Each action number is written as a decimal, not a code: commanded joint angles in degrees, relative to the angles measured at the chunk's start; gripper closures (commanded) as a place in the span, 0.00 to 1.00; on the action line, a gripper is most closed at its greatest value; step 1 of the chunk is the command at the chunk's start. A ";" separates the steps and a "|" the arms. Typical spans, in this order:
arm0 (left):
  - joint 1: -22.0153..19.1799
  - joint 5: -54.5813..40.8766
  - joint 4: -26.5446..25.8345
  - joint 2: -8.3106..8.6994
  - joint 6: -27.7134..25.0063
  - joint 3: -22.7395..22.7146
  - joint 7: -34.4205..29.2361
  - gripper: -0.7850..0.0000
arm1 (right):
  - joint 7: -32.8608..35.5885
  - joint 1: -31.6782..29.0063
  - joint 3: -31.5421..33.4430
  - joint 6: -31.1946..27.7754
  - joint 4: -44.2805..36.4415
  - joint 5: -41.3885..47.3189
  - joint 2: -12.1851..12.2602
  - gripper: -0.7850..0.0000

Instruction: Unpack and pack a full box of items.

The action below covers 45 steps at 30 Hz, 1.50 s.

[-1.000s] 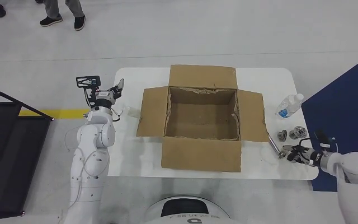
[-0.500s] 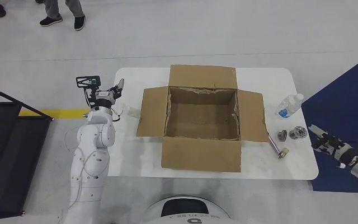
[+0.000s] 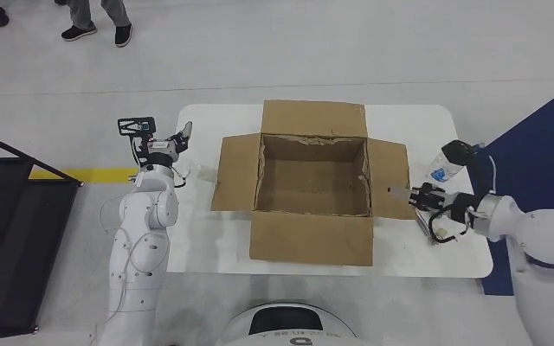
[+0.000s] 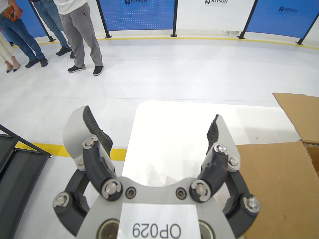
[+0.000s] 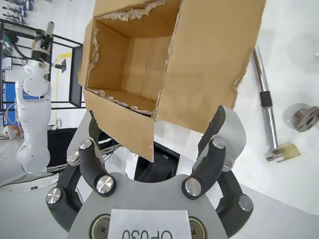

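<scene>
The brown cardboard box (image 3: pixel 313 177) stands open and empty in the middle of the white table (image 3: pixel 208 233), all flaps folded out. My right gripper (image 3: pixel 412 195) hovers at the box's right flap (image 5: pixel 209 63), open, with nothing between its fingers (image 5: pixel 219 123). Beside it on the table lie a metal rod (image 5: pixel 265 100) with a pale end block and a metal flange (image 5: pixel 302 119). A water bottle (image 3: pixel 443 166) stands at the right, partly behind that arm. My left gripper (image 4: pixel 152 128) is open over the table's left end, short of the left flap (image 4: pixel 271 175).
A small clear plastic piece (image 4: pixel 159 177) lies on the table under the left gripper. A black rack (image 3: pixel 17 233) stands on the floor to the left. Bare tabletop lies left of the box and along the near right corner.
The right arm left the rod's end at the table's near right, swung out past the right edge, then came in to the box's right flap. The left arm has kept still.
</scene>
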 commanded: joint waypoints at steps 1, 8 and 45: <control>0.00 0.00 0.00 0.00 0.00 0.00 0.00 0.00 | 1.85 8.67 -9.99 2.00 6.04 -3.93 0.07 0.04; 0.00 0.00 0.00 0.00 0.00 0.00 0.00 0.00 | 3.30 22.55 -25.78 5.57 16.48 -6.42 -1.09 0.05; 0.00 0.00 0.00 0.00 0.00 0.00 0.00 0.00 | 3.74 16.00 -13.53 8.23 6.44 -5.14 1.17 0.00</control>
